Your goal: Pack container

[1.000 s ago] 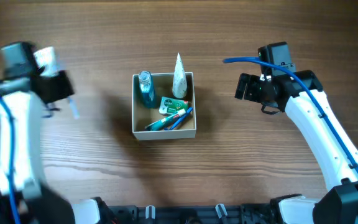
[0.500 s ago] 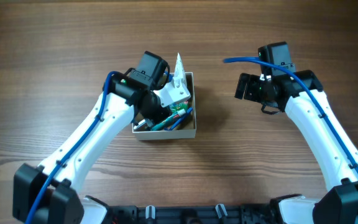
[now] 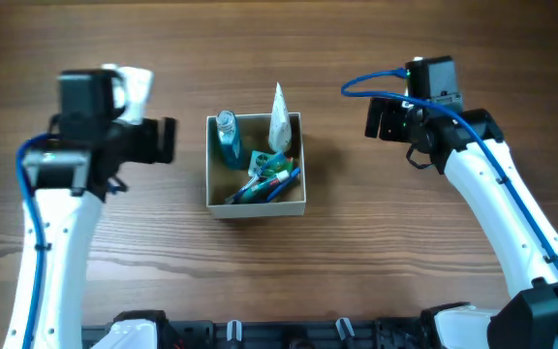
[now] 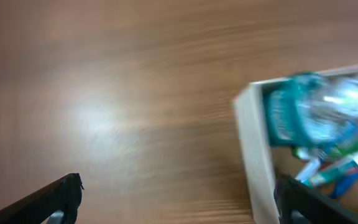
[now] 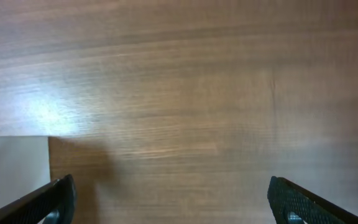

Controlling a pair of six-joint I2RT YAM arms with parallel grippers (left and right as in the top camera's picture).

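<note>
The container (image 3: 209, 184), a square white-walled box, sits mid-table. It holds a teal bottle (image 3: 227, 138), a white tube (image 3: 279, 118) leaning on the far wall, a green packet (image 3: 264, 161) and pens (image 3: 264, 187). My left gripper (image 3: 169, 141) hangs open just left of the box with nothing in it. In the blurred left wrist view the gripper (image 4: 179, 205) is above the table, left of the box's white wall (image 4: 253, 155), with the teal bottle (image 4: 291, 115) beyond. To the right of the box my right gripper (image 3: 368, 118) is open and empty. The right gripper (image 5: 176, 202) has bare wood under it.
Brown wooden table (image 3: 143, 252) all round the box. A corner of the container (image 5: 11, 168) shows at the lower left of the right wrist view. Blue cables run along both white arms.
Half a second ago the left arm was reaching over the container. It has since pulled back to the left and its jaws have opened. The right gripper has shifted slightly towards the far side.
</note>
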